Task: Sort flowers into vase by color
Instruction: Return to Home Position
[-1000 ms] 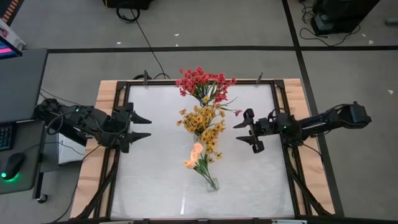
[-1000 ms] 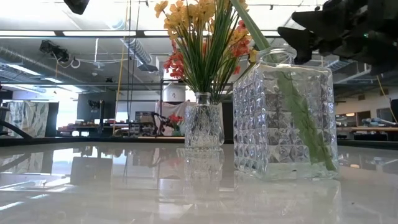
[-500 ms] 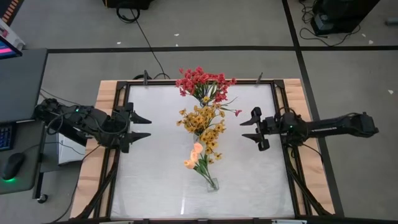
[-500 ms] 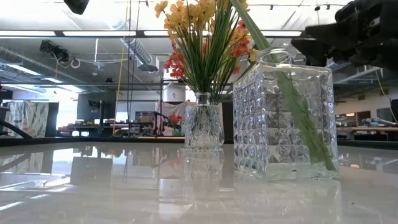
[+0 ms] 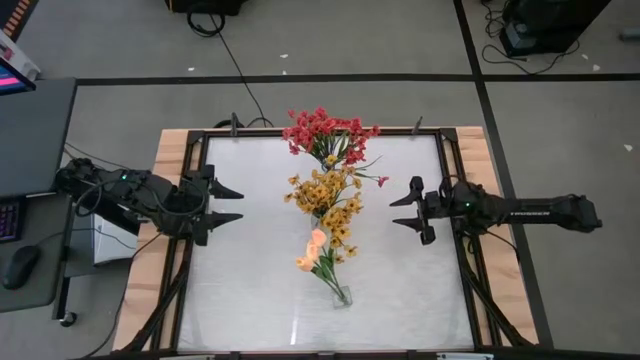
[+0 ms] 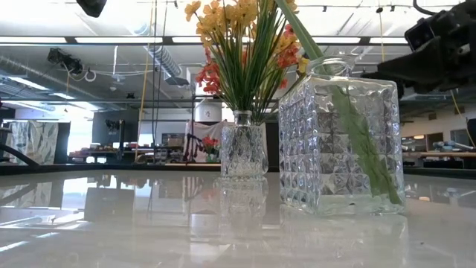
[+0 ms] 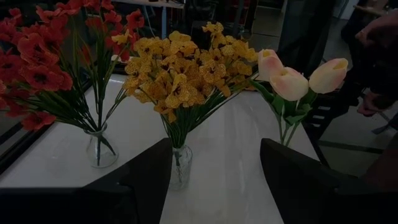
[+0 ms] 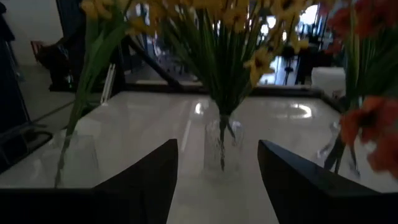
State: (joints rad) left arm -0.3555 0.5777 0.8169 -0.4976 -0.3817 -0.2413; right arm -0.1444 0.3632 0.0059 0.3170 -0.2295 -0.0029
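Red flowers (image 5: 330, 133): in far vase (image 7: 99, 149), far middle of desk (image 5: 250, 280).
Yellow flowers (image 5: 325, 195): in middle vase (image 7: 179, 165), desk centre.
Peach tulips (image 5: 315, 250): in square vase (image 6: 342, 141), nearest of the three.
Left claw (image 5: 240, 203): near left desk edge, fingers spread wide, empty.
Right claw (image 5: 394, 212): right of yellow flowers, well apart, spread wide, empty.

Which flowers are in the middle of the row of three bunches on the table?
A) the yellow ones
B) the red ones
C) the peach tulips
A: seen from above, the yellow flowers stand between the red flowers and the peach tulips.
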